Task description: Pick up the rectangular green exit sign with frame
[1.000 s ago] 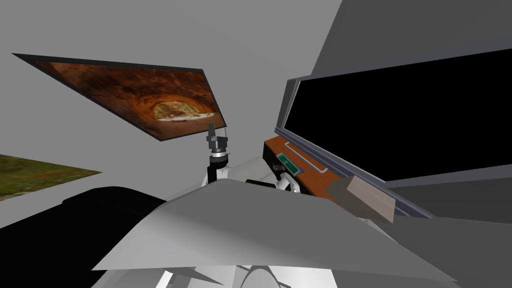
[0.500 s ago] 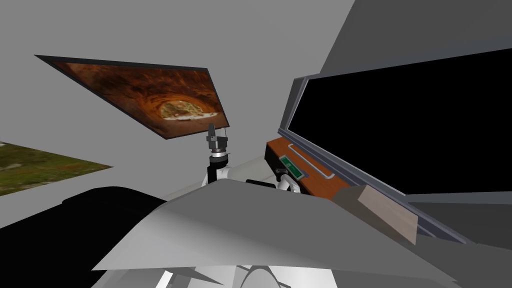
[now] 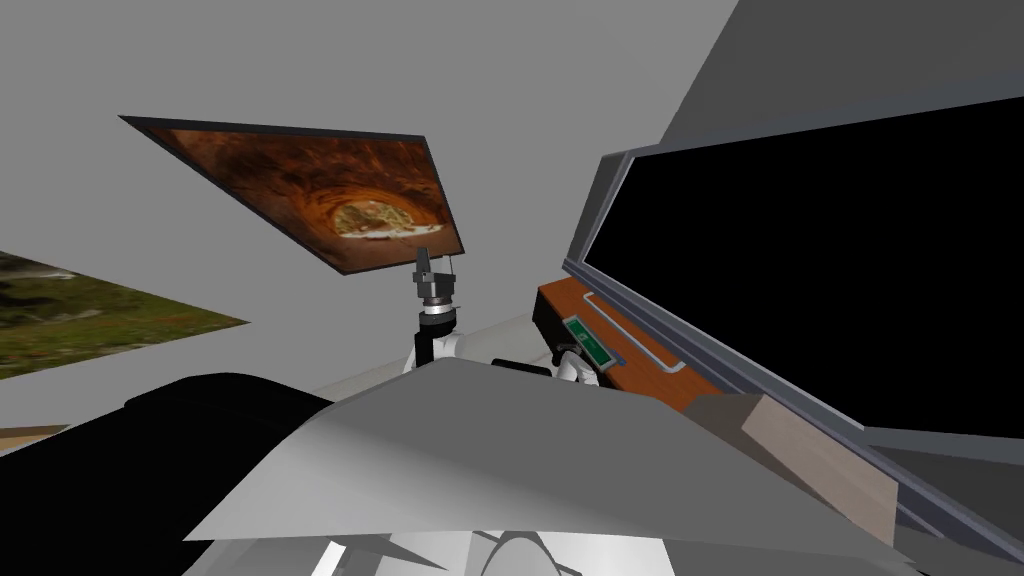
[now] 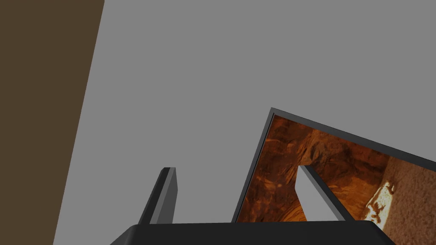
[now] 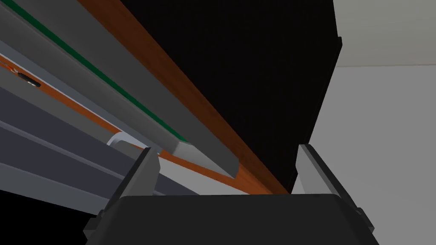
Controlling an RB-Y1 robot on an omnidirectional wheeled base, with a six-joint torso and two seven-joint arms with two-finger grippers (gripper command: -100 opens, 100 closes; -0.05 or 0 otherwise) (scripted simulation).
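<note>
1. Looking down in the head view, the right gripper [image 3: 566,347] sits low at the near end of a reddish-brown wooden top [image 3: 650,365]. The exit sign [image 3: 585,338], a small green rectangle in a grey frame, lies flat on that wood just beyond the fingertips. A pale grey handle-shaped outline [image 3: 630,332] lies on the far side of the sign from the fingers. The left gripper [image 3: 425,262] is raised, well apart from the sign.

2. In the left wrist view, the two fingers [image 4: 164,195] stand wide apart with nothing between them. This arm looks idle and seems best left where it is.

3. In the right wrist view, the right fingers [image 5: 147,168] are also spread wide and grip nothing.
   - The sign is seen edge-on as a thin grey slab with a fine green line along it, running away from the fingers along the wood.
   - Its near end appears in the gap between the fingers, closer to one than the other and touching neither.
   - To do this step well, I would centre the gap over the sign's narrow width.
   - I would then bring both blades down until the tips meet the wood, and close on the frame's long edges rather than its face.
   - The sign is thin and flat, so an off-centre squeeze would probably push it sideways instead of lifting it.

4. No writing can be read. The green face shows small pale marks in the head view, too small to make out, and no brand or label is visible.
</note>
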